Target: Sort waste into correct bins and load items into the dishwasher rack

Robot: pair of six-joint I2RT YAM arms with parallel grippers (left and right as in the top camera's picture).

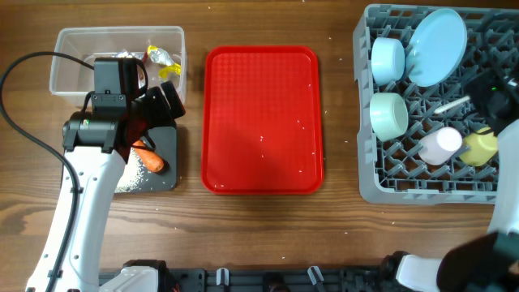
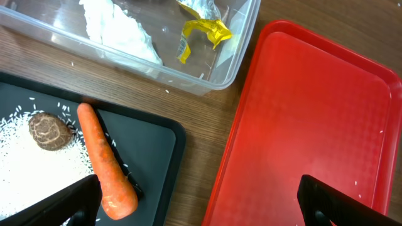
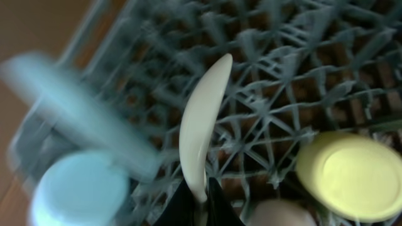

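My left gripper [image 2: 201, 210] is open and empty, over the gap between the black bin [image 2: 154, 141] and the red tray. The bin holds an orange carrot [image 2: 105, 166], a brown lump [image 2: 50, 130] and rice grains [image 2: 22, 157]. The clear tub [image 2: 226, 69] holds white tissue [image 2: 122, 31] and a yellow wrapper [image 2: 201, 28]. My right gripper [image 3: 200, 198] is shut on the handle of the white spoon [image 3: 201, 125], just above the grey rack [image 3: 301, 75]. The rack [image 1: 369, 182] holds the plate [image 1: 438, 45], two bowls [image 1: 388, 58] [image 1: 389, 113], the pink cup [image 1: 440, 146] and the yellow cup [image 1: 481, 146].
The flat red tray [image 1: 261, 118] lies between the bins and the rack, with a few white grains on it. The left arm's body and cable cover part of the tub and bin in the overhead view. The right wrist view is blurred.
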